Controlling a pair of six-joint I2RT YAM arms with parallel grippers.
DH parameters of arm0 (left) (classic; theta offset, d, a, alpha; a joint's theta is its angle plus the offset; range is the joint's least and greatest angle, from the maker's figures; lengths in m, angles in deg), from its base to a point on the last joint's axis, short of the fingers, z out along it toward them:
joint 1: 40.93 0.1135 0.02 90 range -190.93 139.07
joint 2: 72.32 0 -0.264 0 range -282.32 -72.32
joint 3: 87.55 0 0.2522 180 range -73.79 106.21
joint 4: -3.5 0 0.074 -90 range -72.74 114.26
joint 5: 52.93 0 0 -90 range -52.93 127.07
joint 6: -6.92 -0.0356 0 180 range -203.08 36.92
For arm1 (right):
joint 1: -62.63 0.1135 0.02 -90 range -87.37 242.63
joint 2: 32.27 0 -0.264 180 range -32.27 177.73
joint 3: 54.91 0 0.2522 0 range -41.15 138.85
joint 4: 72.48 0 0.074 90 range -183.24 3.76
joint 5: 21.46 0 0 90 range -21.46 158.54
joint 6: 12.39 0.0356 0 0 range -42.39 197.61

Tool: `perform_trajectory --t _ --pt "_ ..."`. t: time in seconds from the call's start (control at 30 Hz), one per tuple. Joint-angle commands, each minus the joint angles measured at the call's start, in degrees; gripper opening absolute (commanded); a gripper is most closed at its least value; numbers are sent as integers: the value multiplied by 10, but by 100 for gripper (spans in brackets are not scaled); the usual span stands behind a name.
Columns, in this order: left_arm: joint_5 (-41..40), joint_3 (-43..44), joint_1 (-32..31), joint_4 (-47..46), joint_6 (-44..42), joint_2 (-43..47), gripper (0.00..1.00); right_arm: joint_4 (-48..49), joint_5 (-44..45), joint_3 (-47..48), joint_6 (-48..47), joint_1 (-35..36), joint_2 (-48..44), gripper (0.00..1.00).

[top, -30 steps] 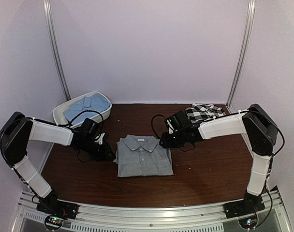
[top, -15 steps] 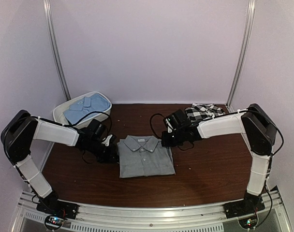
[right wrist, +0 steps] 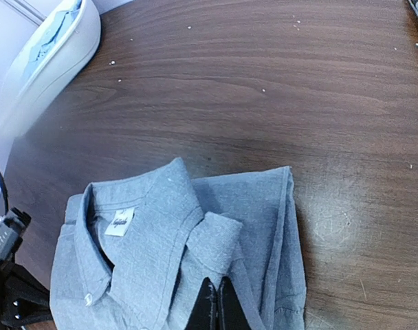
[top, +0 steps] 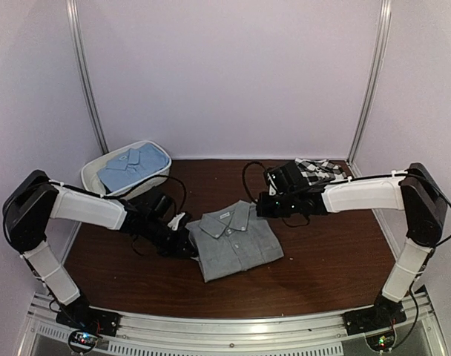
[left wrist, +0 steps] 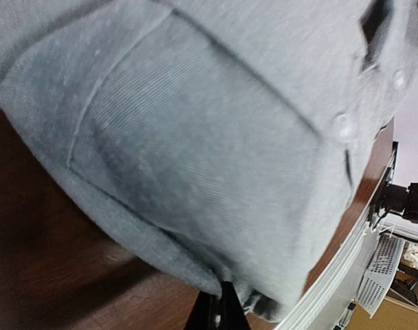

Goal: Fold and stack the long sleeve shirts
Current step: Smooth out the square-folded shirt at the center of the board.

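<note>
Grey cloth sits at the centre of the worktop (top: 314, 274): the grey shirt (top: 236, 239), folded into a compact rectangle with collar and button front up, lies skewed, its collar turned toward 11 o'clock. The left claw (top: 188, 243) is clamped together on the shirt's edge at 9 o'clock; its wrist view shows the fold bulging just above the closed tips. The right claw (top: 264, 209) is pinched together on the shoulder at the shirt's 2 o'clock corner, with cloth bunched around its tips. Two grips on opposite sides, I judge, let the arms carry or slide the bundle as one piece without the folds springing loose.

The light blue shirt (top: 133, 165) rests folded in the white tub (top: 92, 174) at 10 o'clock. That looks like the place for the stack, so the grey one is probably headed there. The checked shirt (top: 314, 169) lies crumpled at 1 o'clock by the back wall, not yet folded. Uneven pulling could twist the bundle and open its lower layers.
</note>
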Motion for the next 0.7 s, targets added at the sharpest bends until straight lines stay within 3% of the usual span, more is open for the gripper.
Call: perform_trajectory --t 0.0,0.4,0.53,0.67 --pt "18 -17 -35 -46 19 -45 0 21 24 -17 17 -14 18 0" --pt "10 27 -75 -41 32 -42 0 32 30 -32 25 -32 31 0" --pt "16 18 -91 -63 37 -63 2 20 32 -27 18 -32 28 14" --pt "12 9 -95 -66 40 -59 18 4 33 -18 3 -32 29 26"
